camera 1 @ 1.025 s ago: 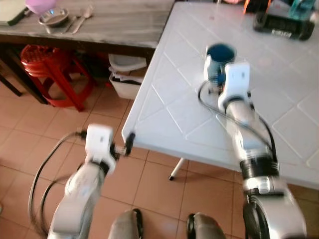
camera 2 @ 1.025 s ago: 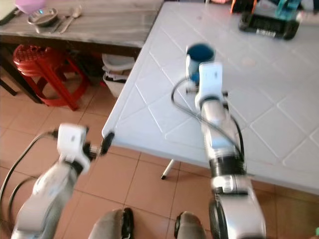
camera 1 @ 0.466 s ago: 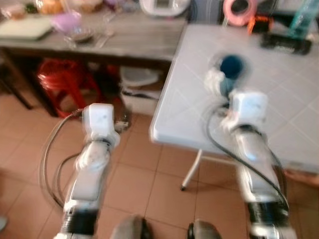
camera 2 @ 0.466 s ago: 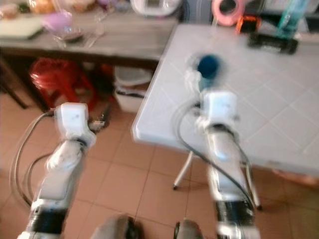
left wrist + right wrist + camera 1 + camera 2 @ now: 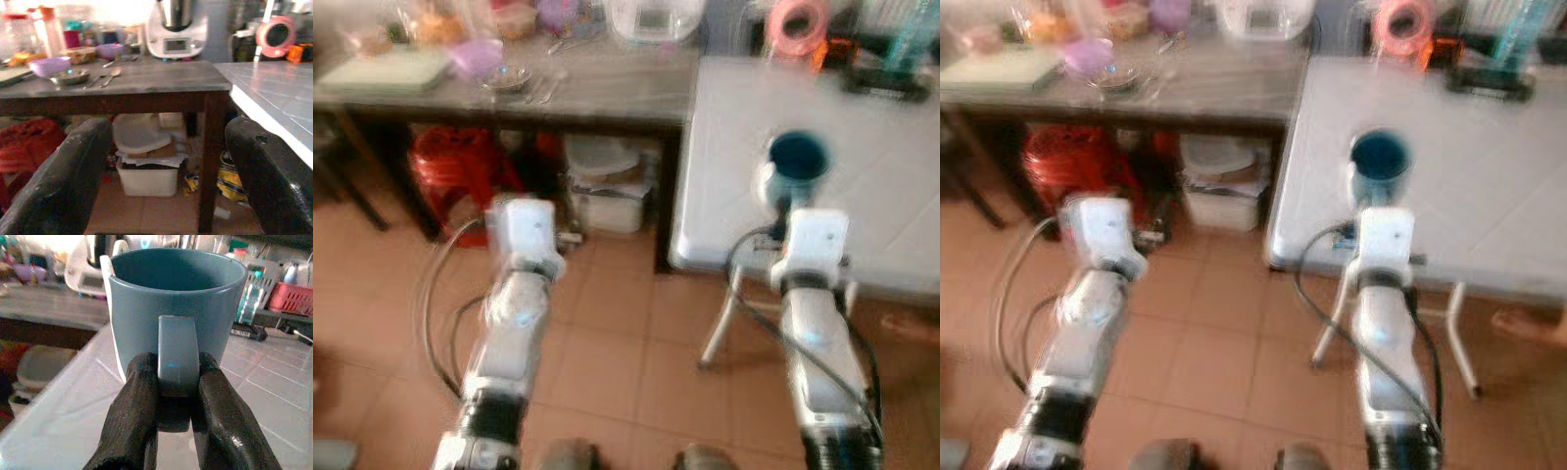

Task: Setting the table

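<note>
Right wrist view: my right gripper (image 5: 177, 396) pinches the handle of the blue mug (image 5: 177, 303) between both fingers, holding it above the near edge of the white table (image 5: 891, 186). My left gripper (image 5: 166, 196), fingers spread wide and empty, faces the dark wooden side table (image 5: 122, 83) with a white bin (image 5: 146, 166) beneath.

The white bench (image 5: 862, 186) lies bare around the mug (image 5: 796, 168), with clutter only along its far edge. The wooden bench (image 5: 146, 81) is crowded at its far left with bowls (image 5: 51, 65) and spoons (image 5: 106, 77). Beneath it, a white bin (image 5: 146, 161) and red stool (image 5: 460, 171) block the floor.
</note>
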Robot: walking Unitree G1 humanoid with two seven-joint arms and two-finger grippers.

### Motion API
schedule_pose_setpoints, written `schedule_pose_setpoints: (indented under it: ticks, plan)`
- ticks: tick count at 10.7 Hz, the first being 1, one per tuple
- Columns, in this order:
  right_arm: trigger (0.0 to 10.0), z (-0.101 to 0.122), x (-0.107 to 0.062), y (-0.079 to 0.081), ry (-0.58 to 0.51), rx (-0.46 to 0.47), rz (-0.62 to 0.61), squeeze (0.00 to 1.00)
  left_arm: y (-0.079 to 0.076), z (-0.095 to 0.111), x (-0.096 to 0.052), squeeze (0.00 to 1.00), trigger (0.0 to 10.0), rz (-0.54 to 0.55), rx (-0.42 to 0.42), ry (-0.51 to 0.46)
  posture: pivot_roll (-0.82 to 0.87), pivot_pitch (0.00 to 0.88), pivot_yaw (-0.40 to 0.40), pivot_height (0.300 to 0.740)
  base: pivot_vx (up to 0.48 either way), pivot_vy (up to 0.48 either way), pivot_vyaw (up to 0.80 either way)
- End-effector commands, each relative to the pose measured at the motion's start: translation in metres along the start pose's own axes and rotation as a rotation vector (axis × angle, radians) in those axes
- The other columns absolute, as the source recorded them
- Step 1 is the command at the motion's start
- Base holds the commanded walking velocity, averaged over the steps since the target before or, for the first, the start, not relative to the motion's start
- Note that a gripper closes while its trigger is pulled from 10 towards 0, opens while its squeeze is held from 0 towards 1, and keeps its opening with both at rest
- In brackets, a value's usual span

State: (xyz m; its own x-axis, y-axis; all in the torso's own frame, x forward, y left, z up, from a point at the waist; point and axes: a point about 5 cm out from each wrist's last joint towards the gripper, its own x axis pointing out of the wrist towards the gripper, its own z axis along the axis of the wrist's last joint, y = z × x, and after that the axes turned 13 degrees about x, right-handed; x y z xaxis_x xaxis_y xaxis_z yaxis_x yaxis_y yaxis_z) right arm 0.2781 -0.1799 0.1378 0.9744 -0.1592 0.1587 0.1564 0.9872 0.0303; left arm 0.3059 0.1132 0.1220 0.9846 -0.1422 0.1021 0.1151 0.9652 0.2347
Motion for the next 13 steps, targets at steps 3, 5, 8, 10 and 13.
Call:
schedule_pose_setpoints:
  ticks: [3, 5, 8, 10, 13]
  plan:
    - [10.0, 0.009, 0.002, 0.015, -0.072, -0.066, 0.069, 0.00, 0.013, -0.011, -0.005, 0.00, 10.0, 0.013, 0.075, 0.030, -0.03, 0.000, 0.050, 0.740, 0.434, 0.112, 0.00]
    - [10.0, 0.003, 0.000, 0.013, -0.016, 0.022, 0.082, 0.00, 0.012, -0.011, -0.005, 0.00, 10.0, 0.007, 0.134, 0.024, -0.03, 0.000, 0.049, 0.740, 0.480, 0.000, 0.00]
    - [10.0, 0.000, 0.000, 0.014, -0.004, -0.017, 0.058, 0.00, 0.010, -0.012, -0.006, 0.00, 10.0, -0.005, 0.115, 0.030, -0.03, 0.000, 0.053, 0.740, 0.480, 0.000, 0.00]
    - [10.0, 0.002, 0.000, 0.017, -0.024, 0.055, 0.064, 0.00, 0.012, -0.014, -0.005, 0.00, 10.0, 0.005, 0.099, 0.045, -0.03, 0.000, 0.052, 0.740, 0.480, 0.000, 0.00]
    - [10.0, 0.001, -0.001, 0.029, 0.011, 0.056, 0.165, 0.00, 0.013, -0.014, -0.006, 0.00, 10.0, 0.009, 0.104, 0.042, -0.04, 0.000, 0.055, 0.740, 0.469, 0.000, 0.00]
